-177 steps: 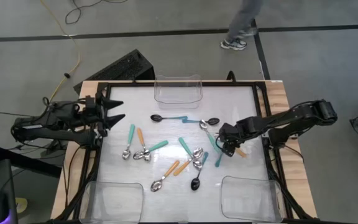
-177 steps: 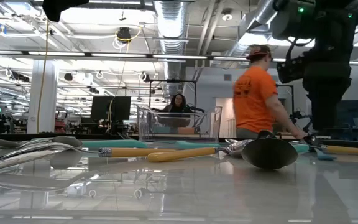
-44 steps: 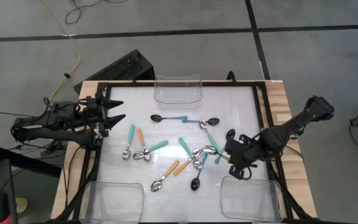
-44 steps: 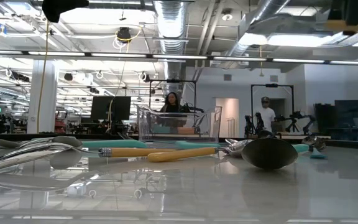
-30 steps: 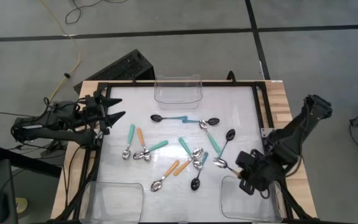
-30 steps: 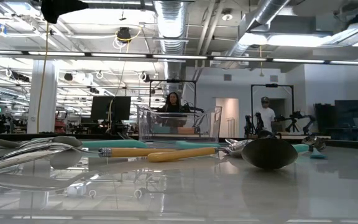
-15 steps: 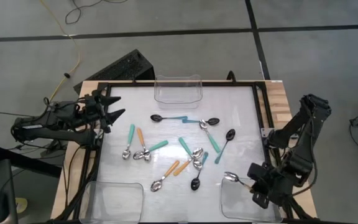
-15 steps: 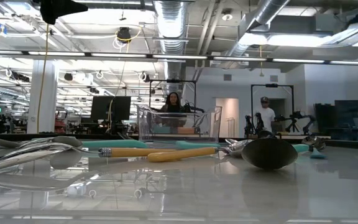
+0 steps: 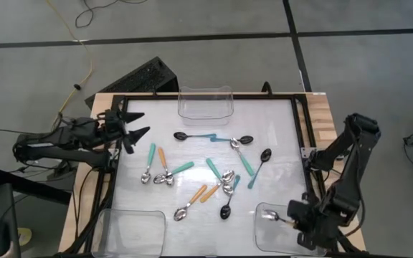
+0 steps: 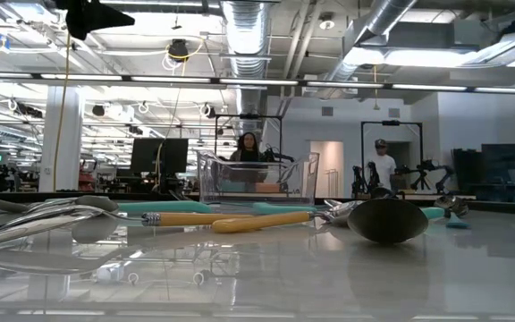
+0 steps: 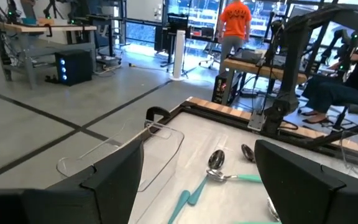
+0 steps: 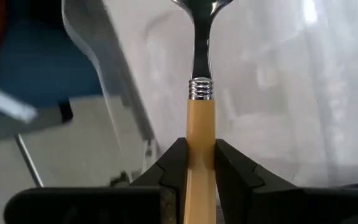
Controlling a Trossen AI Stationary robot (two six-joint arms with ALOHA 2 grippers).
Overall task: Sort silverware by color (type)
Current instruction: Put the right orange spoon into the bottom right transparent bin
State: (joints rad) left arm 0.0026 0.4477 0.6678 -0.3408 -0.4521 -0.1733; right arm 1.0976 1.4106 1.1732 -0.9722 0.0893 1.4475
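Spoon [image 12: 199,134], orange handle, pinched in right gripper [image 9: 297,221] jaws, hanging over clear bin [image 9: 267,233] at counter's near right corner. Release too early, it could bounce off rim. Left gripper [image 9: 136,123] jaws wide, waiting at left edge.

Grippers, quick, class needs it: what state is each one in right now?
Left gripper: open, empty, at the table's left edge.
Right gripper: shut on an orange-handled spoon, over the clear bin at the front right.

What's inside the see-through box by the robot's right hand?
The clear bin holds nothing lying loose that I can see. The right gripper hangs over it, shut on an orange-handled spoon, bowl poking in. The arm hides the bin's far corner.
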